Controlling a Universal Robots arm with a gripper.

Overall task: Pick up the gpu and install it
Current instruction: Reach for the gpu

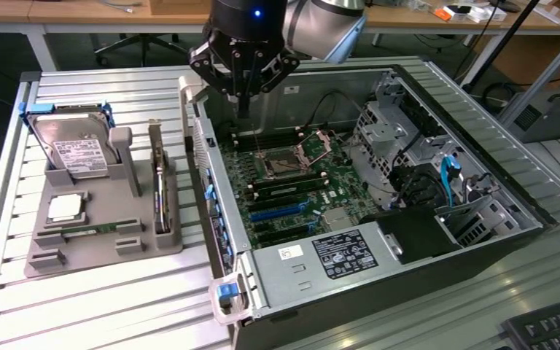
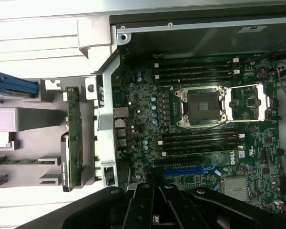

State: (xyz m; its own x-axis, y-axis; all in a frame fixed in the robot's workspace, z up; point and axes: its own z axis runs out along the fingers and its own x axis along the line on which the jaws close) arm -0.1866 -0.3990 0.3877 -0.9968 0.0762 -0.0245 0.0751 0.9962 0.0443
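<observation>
- The gripper [image 1: 245, 102] is clenched on nothing, its fingers pressed together. It hangs above the rear edge of the open computer case [image 1: 212, 168], with the motherboard [image 1: 300, 182] below it.
- The gpu [image 1: 160, 186] stands on its long edge in a slot of the grey holder tray [image 1: 85, 255]. The tray is just beside the case wall, on the exterior view's left, and the gpu is apart from the gripper.
- Handling, as a judgement: the card looks stiff, thin and fairly light, but fragile, with bare circuitry along its face. The exposed upper edge seems the safest hold, pinched across the two flat faces near mid-length so it does not tilt. The smooth dark face may slip under a weak pinch.
- Count on the tray: one gpu, one RAM stick [image 1: 90, 231], one processor chip [image 1: 66, 208] and, farthest back, one hard drive [image 1: 78, 149] leaning upright.
- One case and one gripper.
</observation>
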